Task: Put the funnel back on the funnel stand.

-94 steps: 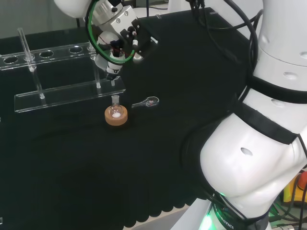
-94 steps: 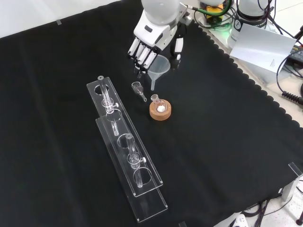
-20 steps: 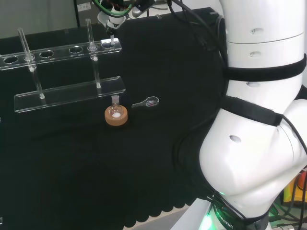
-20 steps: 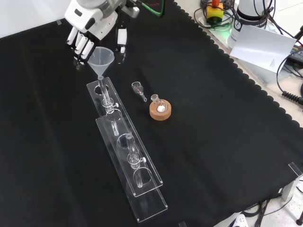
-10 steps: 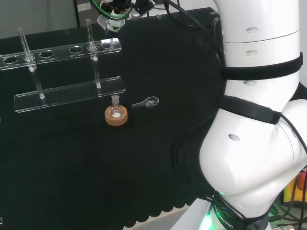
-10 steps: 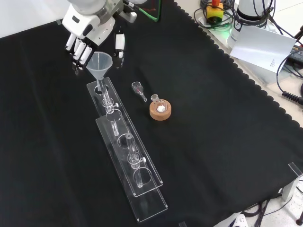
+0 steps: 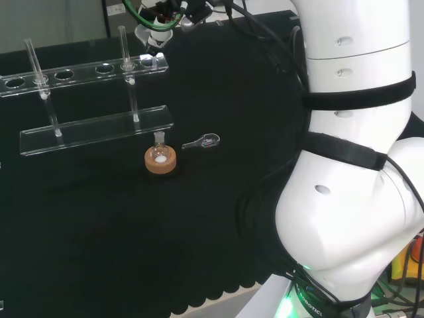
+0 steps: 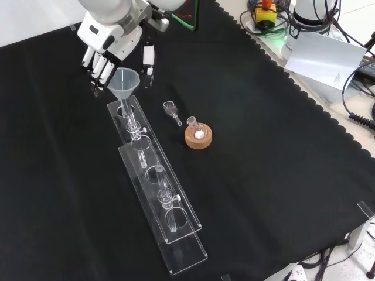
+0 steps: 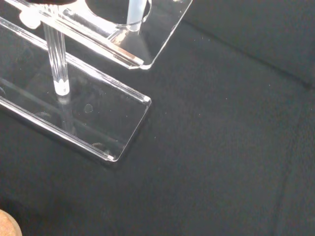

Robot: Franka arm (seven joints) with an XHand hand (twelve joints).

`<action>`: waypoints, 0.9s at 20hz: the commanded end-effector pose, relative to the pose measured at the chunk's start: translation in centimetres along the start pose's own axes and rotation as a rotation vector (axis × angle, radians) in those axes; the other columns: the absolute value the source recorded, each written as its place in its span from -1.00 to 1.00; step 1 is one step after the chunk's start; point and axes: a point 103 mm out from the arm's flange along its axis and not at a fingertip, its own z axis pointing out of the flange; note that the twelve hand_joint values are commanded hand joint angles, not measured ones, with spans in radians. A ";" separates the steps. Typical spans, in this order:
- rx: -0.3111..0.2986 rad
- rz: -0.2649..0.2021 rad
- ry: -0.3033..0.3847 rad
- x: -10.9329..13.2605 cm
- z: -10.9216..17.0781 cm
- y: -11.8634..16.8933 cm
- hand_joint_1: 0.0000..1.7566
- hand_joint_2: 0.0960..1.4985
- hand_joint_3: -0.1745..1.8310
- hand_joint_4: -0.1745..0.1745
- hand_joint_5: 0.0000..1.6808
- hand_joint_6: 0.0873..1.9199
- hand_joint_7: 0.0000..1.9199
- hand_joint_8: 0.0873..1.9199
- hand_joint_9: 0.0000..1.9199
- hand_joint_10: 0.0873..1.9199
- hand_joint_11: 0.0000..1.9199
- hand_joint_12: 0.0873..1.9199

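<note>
The clear funnel is held upright with its stem at the end hole of the clear acrylic funnel stand. My hand is just above and behind it, fingers on one side of the cone and thumb on the other, pinching it. In the head view the hand is at the top edge, over the right end of the stand, and the funnel hangs below it. The wrist view looks down past the funnel stem through the stand's top plate onto its base plate.
A small round flask on a cork ring sits right of the stand in the front view, with a small clear glass piece lying beside it. Both show in the head view: cork ring, glass piece. The arm's white links tower at the right.
The hand carried the funnel from over the flask to the stand's end, a little higher than before; the stem is now at the end hole.
</note>
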 end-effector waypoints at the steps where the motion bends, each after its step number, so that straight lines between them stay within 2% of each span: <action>1: 0.020 0.001 -0.003 0.3 0.7 0.8 -0.16 0.36 -1.00 -0.32 -0.53 -0.73 -0.66 -0.34 -0.32 -0.47 -0.62 0.35; 6: 0.017 -0.005 -0.001 0.5 0.8 1.1 -0.16 0.36 -1.00 -0.33 -0.56 -0.81 -0.69 -0.33 -0.36 -0.44 -0.64 0.36; 11: 0.028 -0.002 -0.004 0.9 1.1 1.3 -0.16 0.35 -1.00 -0.39 -0.69 -0.99 -0.74 -0.32 -0.45 -0.41 -0.67 0.38; 18: 0.033 -0.005 0.013 1.4 1.4 1.3 -0.29 0.25 -1.00 -0.42 -0.93 -1.00 -0.97 -0.34 -0.74 -0.29 -0.78 0.44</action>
